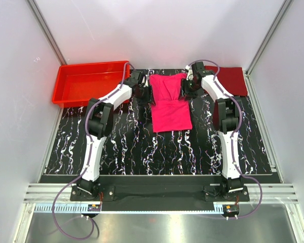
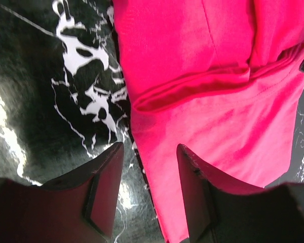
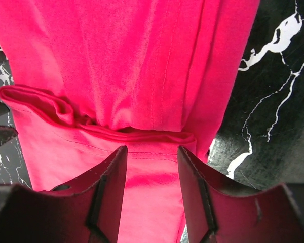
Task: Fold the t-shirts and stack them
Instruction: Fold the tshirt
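Far right, maroon shirt (image 1: pixel 232 80): top view only; wrists show pink shirt (image 3: pixel 142 76).

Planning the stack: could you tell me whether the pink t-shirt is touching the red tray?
Apart. The top view shows black mat between the pink t-shirt and the red tray.
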You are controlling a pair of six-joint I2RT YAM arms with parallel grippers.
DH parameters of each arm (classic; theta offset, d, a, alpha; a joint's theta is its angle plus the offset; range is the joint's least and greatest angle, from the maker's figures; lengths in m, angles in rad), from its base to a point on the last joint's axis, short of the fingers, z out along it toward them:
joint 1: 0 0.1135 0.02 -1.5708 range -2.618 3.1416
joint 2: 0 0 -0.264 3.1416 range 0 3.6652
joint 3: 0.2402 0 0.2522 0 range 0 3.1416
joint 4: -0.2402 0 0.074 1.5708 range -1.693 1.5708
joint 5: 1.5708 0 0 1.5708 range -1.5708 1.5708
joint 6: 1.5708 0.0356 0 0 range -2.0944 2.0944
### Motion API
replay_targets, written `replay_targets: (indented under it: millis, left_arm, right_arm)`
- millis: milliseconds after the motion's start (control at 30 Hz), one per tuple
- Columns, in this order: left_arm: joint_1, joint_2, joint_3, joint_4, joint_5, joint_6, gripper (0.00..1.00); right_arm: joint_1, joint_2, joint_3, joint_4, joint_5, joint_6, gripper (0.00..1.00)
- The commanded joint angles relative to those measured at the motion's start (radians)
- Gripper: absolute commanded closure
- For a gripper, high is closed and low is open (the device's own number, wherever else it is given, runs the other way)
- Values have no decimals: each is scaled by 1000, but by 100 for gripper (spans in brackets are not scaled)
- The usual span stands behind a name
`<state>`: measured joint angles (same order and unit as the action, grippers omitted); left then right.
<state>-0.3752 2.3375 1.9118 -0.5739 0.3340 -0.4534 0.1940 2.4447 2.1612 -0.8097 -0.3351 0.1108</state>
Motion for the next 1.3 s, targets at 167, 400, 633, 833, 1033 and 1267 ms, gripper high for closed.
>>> replay_targets:
  millis: [167, 400, 633, 833, 1033, 1267]
  left_arm:
    - [15, 31, 52, 94, 30, -39, 55]
    - [25, 43, 64, 138, 62, -83, 62]
    - [27, 62, 72, 166, 82, -110, 67]
    - [27, 80, 105, 164, 83, -117, 76]
    - [27, 92, 158, 155, 83, -129, 100]
    - [29, 25, 98, 178, 36, -122, 100]
  right_arm:
    - [-15, 0, 23, -11, 28, -34, 48]
    - [-25, 11, 22, -9, 34, -36, 49]
    - [-25, 37, 52, -16, 27, -30, 50]
    - [-25, 56, 86, -20, 2, -22, 62]
    - [-27, 40, 115, -29, 33, -20, 88]
    - [-38, -44, 60, -37, 107, -20, 100]
